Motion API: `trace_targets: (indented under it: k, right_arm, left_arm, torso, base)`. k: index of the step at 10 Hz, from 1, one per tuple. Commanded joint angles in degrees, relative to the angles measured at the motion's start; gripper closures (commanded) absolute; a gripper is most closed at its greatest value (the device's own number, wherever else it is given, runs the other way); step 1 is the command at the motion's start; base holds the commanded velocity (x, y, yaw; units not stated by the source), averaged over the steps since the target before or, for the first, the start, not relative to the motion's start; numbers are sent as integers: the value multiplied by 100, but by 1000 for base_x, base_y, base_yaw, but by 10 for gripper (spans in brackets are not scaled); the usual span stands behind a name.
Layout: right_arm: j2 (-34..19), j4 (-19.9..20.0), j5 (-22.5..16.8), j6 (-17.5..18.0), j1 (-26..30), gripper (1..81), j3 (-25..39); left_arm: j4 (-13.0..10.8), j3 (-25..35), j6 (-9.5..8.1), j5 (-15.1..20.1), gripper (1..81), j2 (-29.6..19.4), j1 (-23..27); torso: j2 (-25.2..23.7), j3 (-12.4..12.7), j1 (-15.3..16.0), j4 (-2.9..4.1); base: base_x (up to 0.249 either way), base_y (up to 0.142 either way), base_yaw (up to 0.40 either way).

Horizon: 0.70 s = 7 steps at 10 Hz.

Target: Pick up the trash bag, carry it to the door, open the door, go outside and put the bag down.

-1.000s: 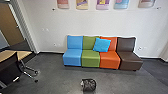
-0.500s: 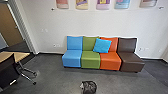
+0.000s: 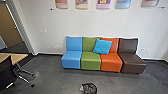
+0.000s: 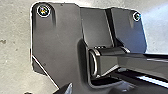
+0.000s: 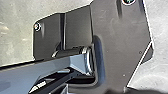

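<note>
Bin (image 3: 90,88) nearer than before, coloured seats (image 3: 91,62) beyond

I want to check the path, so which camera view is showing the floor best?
The head view: it shows a wide stretch of the floor, between the row of seats and the table. Both wrist views show smaller patches of it around the robot's dark plate.

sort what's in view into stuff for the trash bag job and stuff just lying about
For the job:
- dark bin or bag on the floor, can't tell which
- wooden door, possibly

Just around:
- four-colour seating
- blue cushion
- table
- black chair
</note>
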<state>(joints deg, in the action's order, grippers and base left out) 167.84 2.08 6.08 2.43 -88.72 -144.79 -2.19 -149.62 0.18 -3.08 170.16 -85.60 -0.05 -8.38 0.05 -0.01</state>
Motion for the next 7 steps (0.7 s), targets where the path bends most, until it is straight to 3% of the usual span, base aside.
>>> trace_targets:
  k: [1, 7]
  right_arm:
    - [-19, 12, -336, -6, 175, 10, 22]
    - [-2, 11, -336, -23, 148, 10, 22]
  left_arm:
    - [8, 29, 26, 326, 10, -16, 162]
    - [8, 29, 26, 326, 10, 1, 162]
  torso:
    - [0, 0, 0, 0]
    - [0, 0, 0, 0]
  base:
    - [123, 0, 0]
    - [123, 0, 0]
